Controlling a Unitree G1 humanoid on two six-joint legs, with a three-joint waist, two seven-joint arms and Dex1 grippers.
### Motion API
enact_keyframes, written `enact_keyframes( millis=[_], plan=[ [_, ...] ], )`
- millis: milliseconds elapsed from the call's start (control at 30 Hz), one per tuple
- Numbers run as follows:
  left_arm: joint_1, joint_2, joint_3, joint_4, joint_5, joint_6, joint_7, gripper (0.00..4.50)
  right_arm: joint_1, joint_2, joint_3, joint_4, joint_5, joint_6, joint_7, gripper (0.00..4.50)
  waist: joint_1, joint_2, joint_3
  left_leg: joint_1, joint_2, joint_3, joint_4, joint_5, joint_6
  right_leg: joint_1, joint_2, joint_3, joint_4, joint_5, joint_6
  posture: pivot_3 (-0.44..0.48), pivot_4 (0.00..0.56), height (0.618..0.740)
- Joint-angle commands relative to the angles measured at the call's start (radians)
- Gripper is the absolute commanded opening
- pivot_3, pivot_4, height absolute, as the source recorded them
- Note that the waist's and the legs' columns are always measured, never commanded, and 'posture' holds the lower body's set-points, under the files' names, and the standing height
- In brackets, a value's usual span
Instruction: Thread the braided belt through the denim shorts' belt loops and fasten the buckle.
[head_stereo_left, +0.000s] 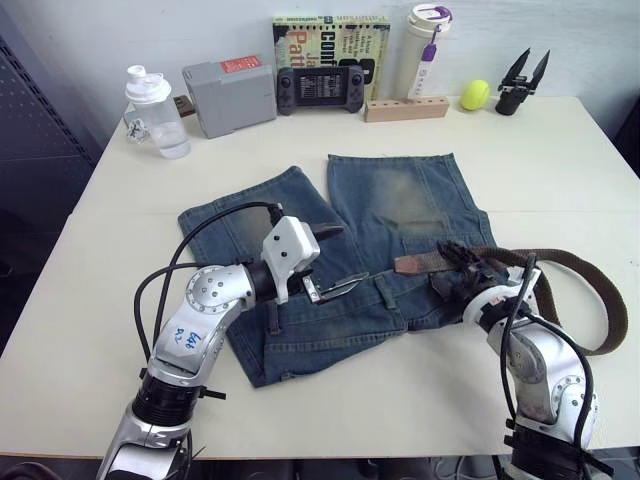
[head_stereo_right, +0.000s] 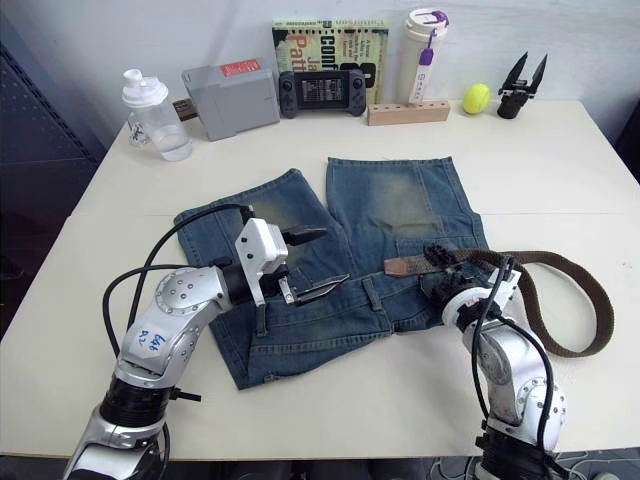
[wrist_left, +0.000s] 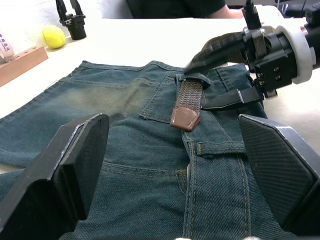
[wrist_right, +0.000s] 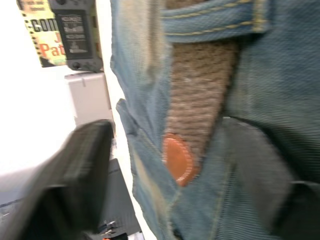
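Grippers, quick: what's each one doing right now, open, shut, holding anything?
Left gripper: open, holding nothing, above the denim shorts.
Right gripper: open at the braided belt near its tip, not clamped on it.

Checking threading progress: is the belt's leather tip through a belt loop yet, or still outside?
Through one. The braided belt passes under a belt loop, and its leather tip lies past it on the denim shorts.

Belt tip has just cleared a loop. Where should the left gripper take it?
Grip the smooth leather tip of the braided belt, coming from the robot's left along the waistband. It lies flat and free past the belt loop, pointing toward the open left gripper.
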Motion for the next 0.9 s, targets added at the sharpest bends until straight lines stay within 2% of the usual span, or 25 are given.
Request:
enact_keyframes(
  millis=[33, 633, 733, 833, 900],
  plan=[
    [-0.012, 0.003, 0.006, -0.030, -0.012, -0.023, -0.002, 4.50, 0.016, -0.007, 0.015, -0.012, 0.004, -0.032, -0.009, 4.47, 0.000, 0.000, 0.000, 0.000, 0.000, 0.000, 0.000, 0.000, 0.000, 0.000, 0.000, 0.000, 0.000, 0.000, 0.000, 0.000, 0.150, 0.726],
    [-0.010, -0.003, -0.005, -0.028, -0.011, -0.031, 0.002, 4.50, -0.019, 0.060, 0.063, 0.112, -0.298, -0.158, 0.183, 4.47, 0.000, 0.000, -0.001, 0.001, 0.000, -0.001, 0.000, 0.000, 0.000, 0.000, 0.000, 0.001, 0.001, 0.000, 0.000, 0.000, 0.150, 0.726],
    [-0.009, -0.002, -0.004, -0.028, -0.011, -0.032, 0.002, 4.50, -0.010, 0.081, 0.072, 0.112, -0.322, -0.159, 0.199, 3.66, 0.000, -0.001, -0.001, 0.001, 0.000, -0.001, 0.000, 0.000, 0.000, 0.001, 0.000, 0.001, 0.001, 0.000, 0.000, 0.000, 0.150, 0.726],
    [-0.008, -0.001, -0.002, -0.030, -0.012, -0.031, 0.002, 4.50, -0.009, 0.096, 0.072, 0.113, -0.341, -0.159, 0.205, 2.31, -0.001, -0.001, -0.001, 0.001, 0.000, -0.001, 0.000, 0.000, 0.000, 0.000, 0.000, 0.001, 0.001, 0.000, 0.000, 0.000, 0.150, 0.726],
    [-0.009, 0.000, -0.001, -0.029, -0.012, -0.030, 0.001, 4.50, -0.011, 0.107, 0.069, 0.115, -0.353, -0.162, 0.215, 1.06, -0.002, -0.001, -0.001, 0.001, 0.000, -0.001, 0.000, 0.000, 0.000, 0.000, 0.000, 0.001, 0.001, 0.000, 0.000, 0.000, 0.150, 0.726]
  ],
)
